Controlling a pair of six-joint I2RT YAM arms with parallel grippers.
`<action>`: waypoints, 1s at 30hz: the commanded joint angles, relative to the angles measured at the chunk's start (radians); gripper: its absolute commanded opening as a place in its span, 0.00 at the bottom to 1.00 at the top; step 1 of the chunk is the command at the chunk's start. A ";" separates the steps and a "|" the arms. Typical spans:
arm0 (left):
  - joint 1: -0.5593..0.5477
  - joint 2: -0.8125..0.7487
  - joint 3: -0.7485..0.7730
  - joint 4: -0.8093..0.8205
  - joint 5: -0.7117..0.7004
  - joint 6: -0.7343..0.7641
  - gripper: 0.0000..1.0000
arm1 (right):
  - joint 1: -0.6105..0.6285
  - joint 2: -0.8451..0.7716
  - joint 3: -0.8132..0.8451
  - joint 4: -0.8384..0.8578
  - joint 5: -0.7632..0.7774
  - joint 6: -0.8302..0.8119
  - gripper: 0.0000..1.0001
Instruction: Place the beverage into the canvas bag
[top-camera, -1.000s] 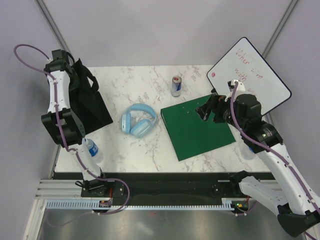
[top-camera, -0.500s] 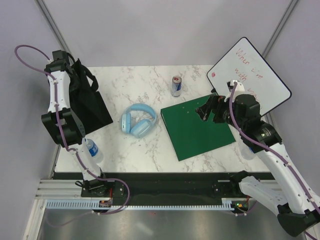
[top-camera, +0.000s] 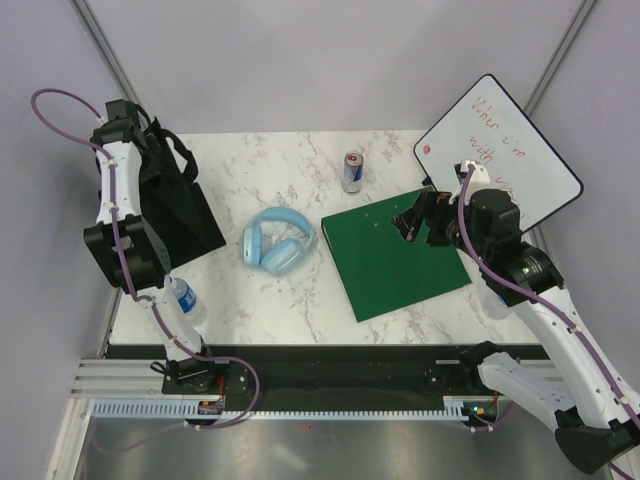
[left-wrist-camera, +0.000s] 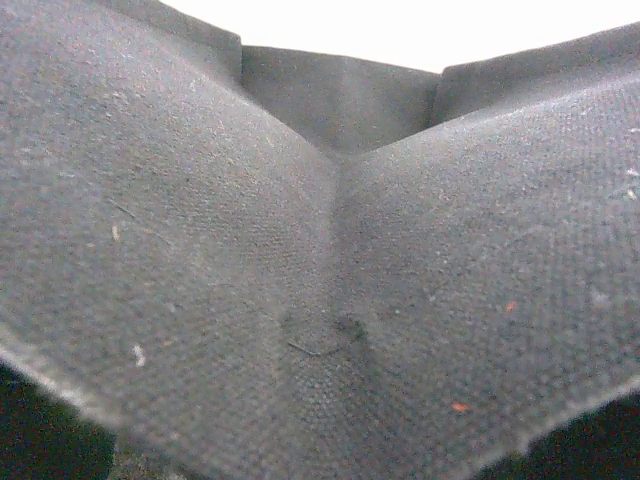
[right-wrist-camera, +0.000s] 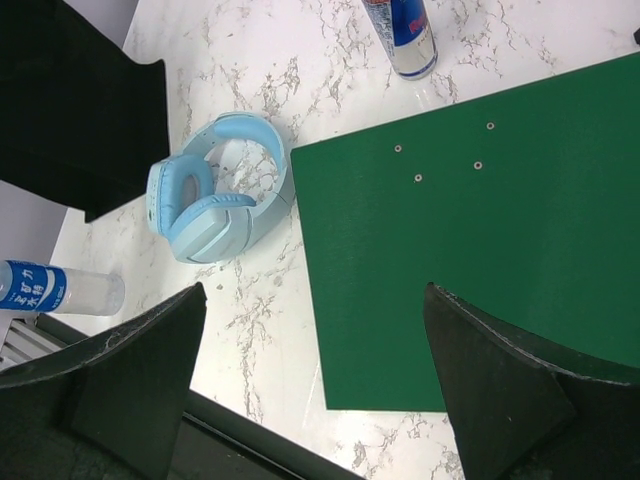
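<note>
One white, grey-veined marble bench (top-camera: 290, 160) carries everything. One floppy black canvas bag (top-camera: 175, 205) of coarse weave, with two loop handles, is slumped well left of the flat green rectangular board (top-camera: 395, 260). The bag's top is met by the left tool (top-camera: 138, 132); its grip cannot be told, as only creased cloth is shown. One rounded whiteboard (top-camera: 500, 140) is leaned beyond the board's right corner. The right tool (right-wrist-camera: 312, 295) is held above the board, spread wide and empty. One pair of pale blue padded headphones (top-camera: 277, 240) is laid just left of it. One clear plastic bottle (top-camera: 186, 298) is stood upright further left. One slim metal can (top-camera: 352, 172) is stood upright beyond its far edge, outside the bag.
</note>
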 joint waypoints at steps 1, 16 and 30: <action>0.002 -0.026 0.006 0.020 0.002 0.021 0.84 | -0.002 -0.007 0.000 0.035 0.009 -0.009 0.97; -0.013 -0.253 0.095 0.014 0.106 -0.015 0.84 | -0.002 -0.007 0.033 -0.030 0.049 -0.011 0.97; -0.162 -0.384 0.182 0.033 0.071 0.047 0.87 | -0.002 -0.012 0.056 -0.063 0.068 0.004 0.97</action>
